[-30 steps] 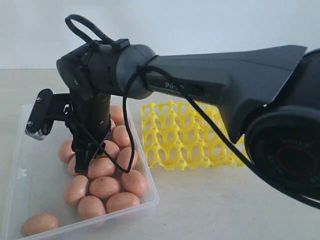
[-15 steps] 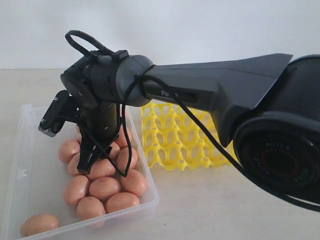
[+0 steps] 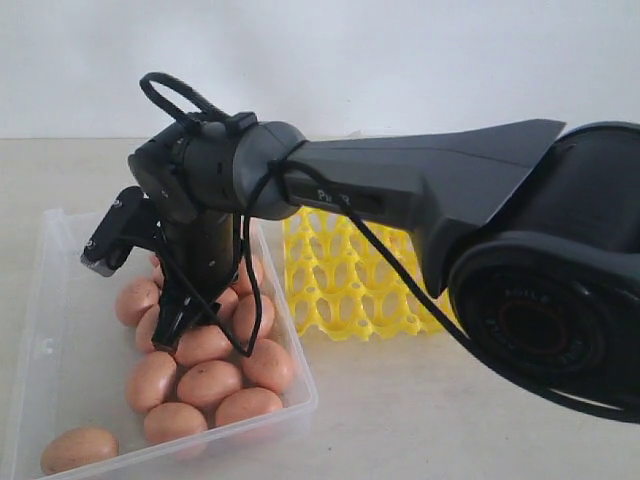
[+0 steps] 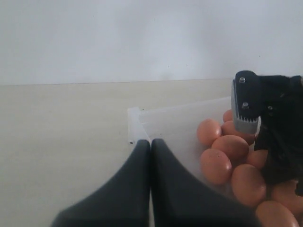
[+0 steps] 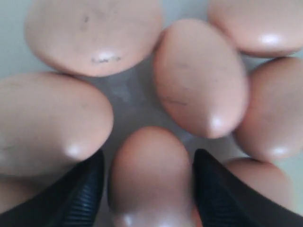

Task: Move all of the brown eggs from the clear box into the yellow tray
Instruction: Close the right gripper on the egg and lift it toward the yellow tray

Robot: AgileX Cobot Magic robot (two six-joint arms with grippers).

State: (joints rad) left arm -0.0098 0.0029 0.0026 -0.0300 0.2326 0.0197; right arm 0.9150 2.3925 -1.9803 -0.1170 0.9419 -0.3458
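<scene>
Exterior view. Clear box (image 3: 60,330): left half of floor bare, room to come down; one lone egg (image 3: 78,448) at the lower-left corner. Brown eggs (image 3: 210,382) packed touching along the box's right side, gaps narrow. Right gripper (image 3: 172,335) straddles one egg, jaws apart, neighbours crowding both fingers. Box wall stands between eggs and yellow tray (image 3: 350,285). Tray cups open above; right arm (image 3: 420,190) crosses its far rows. Table (image 3: 400,410) bare at lower centre.
</scene>
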